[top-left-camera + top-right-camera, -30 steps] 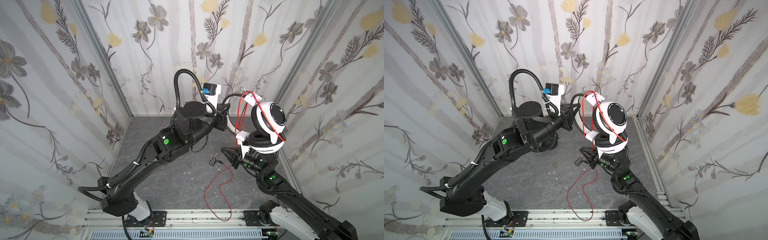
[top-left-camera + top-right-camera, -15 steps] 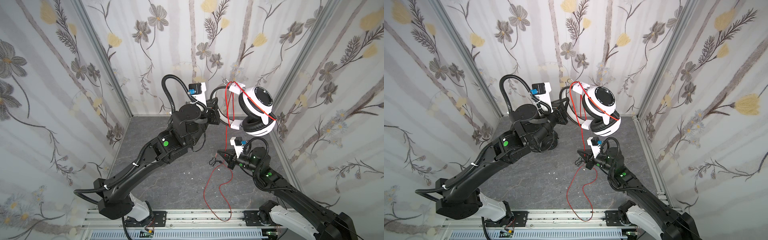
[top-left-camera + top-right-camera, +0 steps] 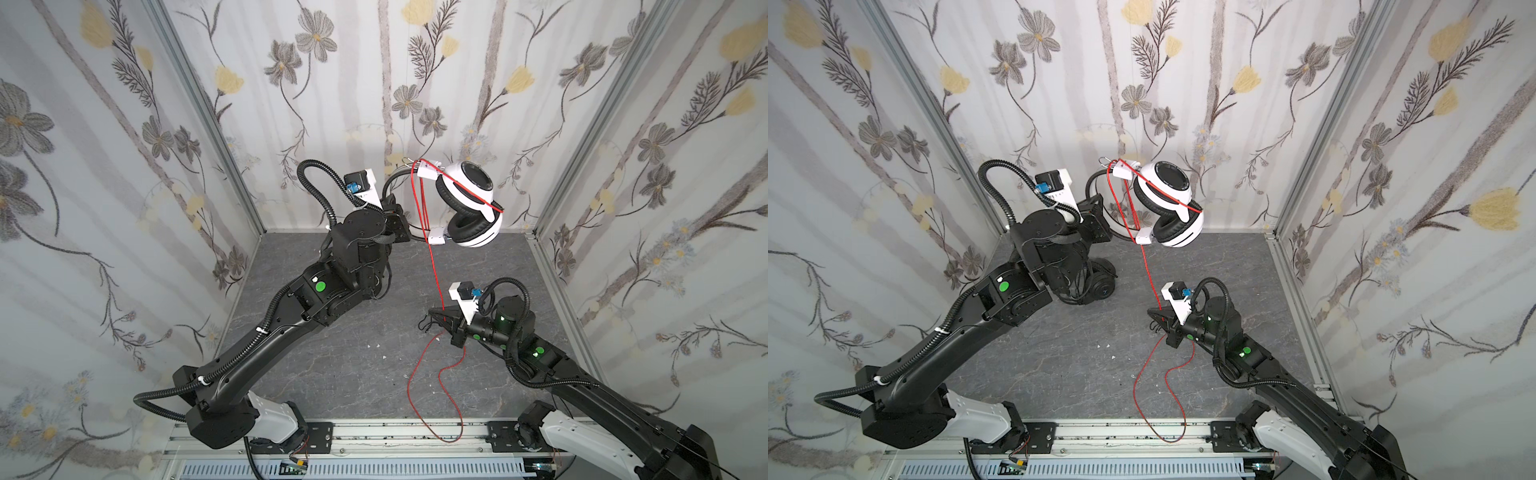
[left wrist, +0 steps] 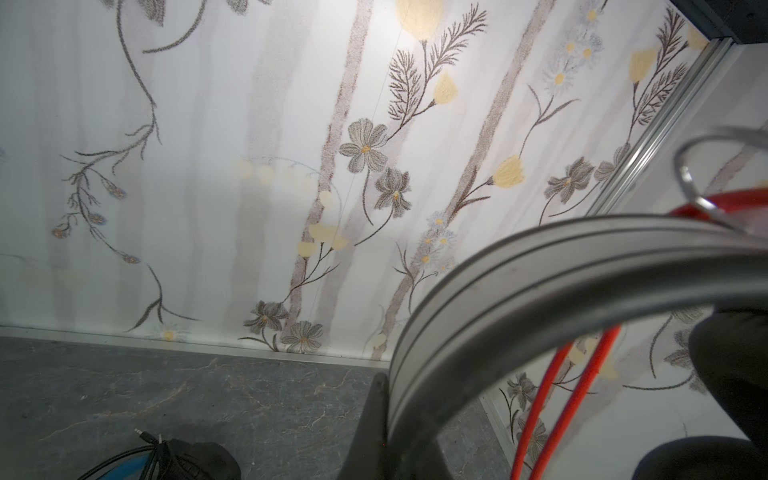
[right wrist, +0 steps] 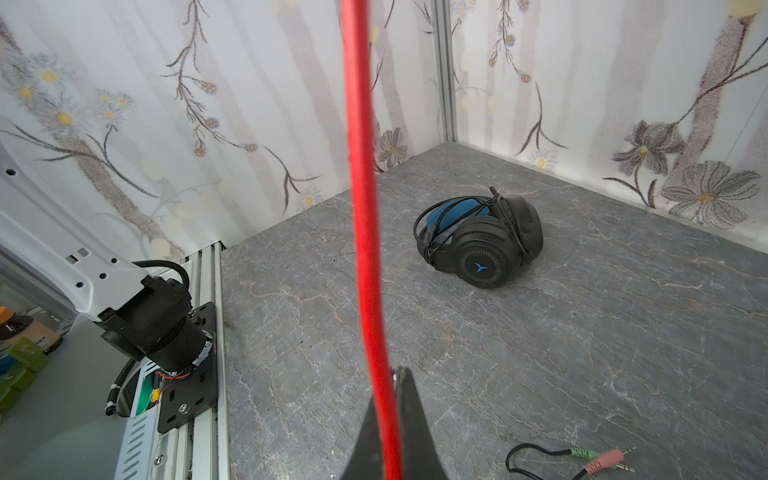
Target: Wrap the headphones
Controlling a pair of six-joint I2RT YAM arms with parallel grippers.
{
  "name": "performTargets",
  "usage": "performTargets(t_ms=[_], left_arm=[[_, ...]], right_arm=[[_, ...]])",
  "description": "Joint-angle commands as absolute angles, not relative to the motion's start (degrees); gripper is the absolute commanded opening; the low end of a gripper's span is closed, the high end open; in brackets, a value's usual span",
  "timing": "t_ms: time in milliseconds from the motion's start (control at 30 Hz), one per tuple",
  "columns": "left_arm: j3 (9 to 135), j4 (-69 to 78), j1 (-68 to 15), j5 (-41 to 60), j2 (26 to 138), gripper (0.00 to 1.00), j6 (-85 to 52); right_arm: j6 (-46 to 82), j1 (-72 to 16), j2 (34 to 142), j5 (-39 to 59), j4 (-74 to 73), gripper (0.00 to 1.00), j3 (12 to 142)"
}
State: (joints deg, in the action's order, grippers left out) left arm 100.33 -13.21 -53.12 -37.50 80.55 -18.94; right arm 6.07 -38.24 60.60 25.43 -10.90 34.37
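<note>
- Nearest, the front rail (image 3: 374, 434): a slack loop of the red cable (image 3: 409, 386) droops over its edge, between the two arm bases.
- Grey floor (image 3: 353, 374) past the rail is bare through the middle, so there is open room between the arms. Papered walls close in on both sides.
- The right gripper (image 3: 436, 319) is well above the floor, right of centre, jaws pressed together on the red cable. In the right wrist view the cable rises straight from between the fingers (image 5: 411, 415). It is taut above the pinch and loose below.
- Green and pink jack plugs (image 5: 598, 457) lie on the floor near that gripper.
- The black headset (image 3: 1100, 282) sits on the floor left of centre, beneath the left arm, with its own cable wound round it. It is well apart from both sets of jaws.
- The left gripper (image 3: 399, 226) is raised near the back, clamped on the headband of the white headset (image 3: 469, 208). The cups hang to its right, clear of the floor, and red cable turns cross the upper cup.
- The back wall (image 3: 374, 104) is close behind.
</note>
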Motion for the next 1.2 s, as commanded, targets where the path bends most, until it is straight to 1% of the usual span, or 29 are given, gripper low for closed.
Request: performTargets(t_ms=[0,133,333,500,633,767,900,1067,1167], left_arm=[[99.81,-8.44,-52.4,-40.48,79.56,0.0,-21.71],[98.97,-9.37,-51.77,-42.91,79.4,0.0,-21.65],[100.35,-15.61,-51.79,-50.97,81.59,0.0,-17.39],[100.9,-22.3,-52.66,-57.63,85.08,0.0,-11.9],[99.47,-26.24,-53.55,-60.08,87.35,0.0,-8.57],[96.77,-30.97,-53.53,-58.31,88.87,0.0,-6.88],[95.84,-37.57,-53.71,-53.67,91.44,0.0,-5.81],[94.48,-41.89,-53.84,-42.01,92.71,0.0,-1.55],[93.96,-45.6,-53.99,-39.79,93.25,0.0,0.34]], right_arm=[[3.81,-39.25,60.54,24.29,-9.84,0.0,35.1],[2.03,-41.66,60.93,23.37,-7.66,0.0,36.59],[-0.78,-46.08,60.62,20.09,-4.08,0.0,38.99],[-1.11,-47.06,60.49,19.56,-2.79,0.0,40.11],[-1.44,-47.1,59.77,19.26,-0.93,0.0,42.17],[-3.86,-47.1,58.43,17.7,3.38,0.0,47.51],[-7.37,-47.11,56.57,15.1,6.82,0.0,51.53],[-14.16,-47.1,57.78,7.74,13.02,0.01,55.59],[-18.56,-47.09,58.73,1.73,15.8,0.01,56.83]])
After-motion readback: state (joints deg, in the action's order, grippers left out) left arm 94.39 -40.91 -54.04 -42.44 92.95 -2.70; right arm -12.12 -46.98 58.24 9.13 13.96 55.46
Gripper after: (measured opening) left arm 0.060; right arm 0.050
